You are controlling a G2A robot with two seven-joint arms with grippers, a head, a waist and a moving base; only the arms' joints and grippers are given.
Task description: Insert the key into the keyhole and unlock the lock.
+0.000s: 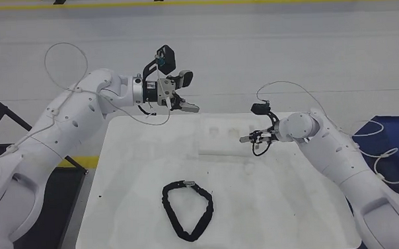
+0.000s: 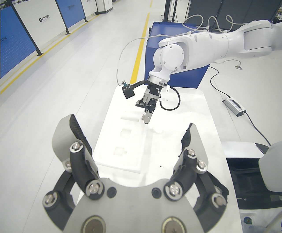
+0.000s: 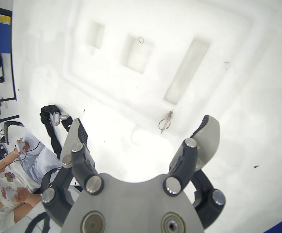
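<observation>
On a white worktop (image 1: pixel 288 207), seen from overhead, the left tool (image 1: pixel 179 99) hangs above the far left corner, its two fingers spread wide with nothing between them; its own wrist camera shows the black ribbed pads (image 2: pixel 77 130) well apart. Toward the near edge, left of centre, a black chain lock (image 1: pixel 188 209) lies flat in a closed loop, its links in a dark sleeve, and its silver barrel (image 1: pixel 187 184) sits at the far end of the loop. Beyond the chain, midway along the far edge of the worktop, rests a white foam tray (image 1: pixel 220 149) with two small square pockets and one long slot cut into its surface. A small loose ring (image 3: pixel 141 40) lies in the middle pocket. The key (image 3: pixel 164 124), threaded on a wire ring, lies on the foam just off the end of the long slot, well apart from the chain lock. The right tool (image 1: pixel 251 138) hangs over the right end of the tray, directly above the key; its fingers are parted and nothing is gripped, and in the right wrist camera the key appears in the gap ahead of the two fingertips, touched by neither. To the right of the worktop stands a blue cabinet (image 1: pixel 385 134).
</observation>
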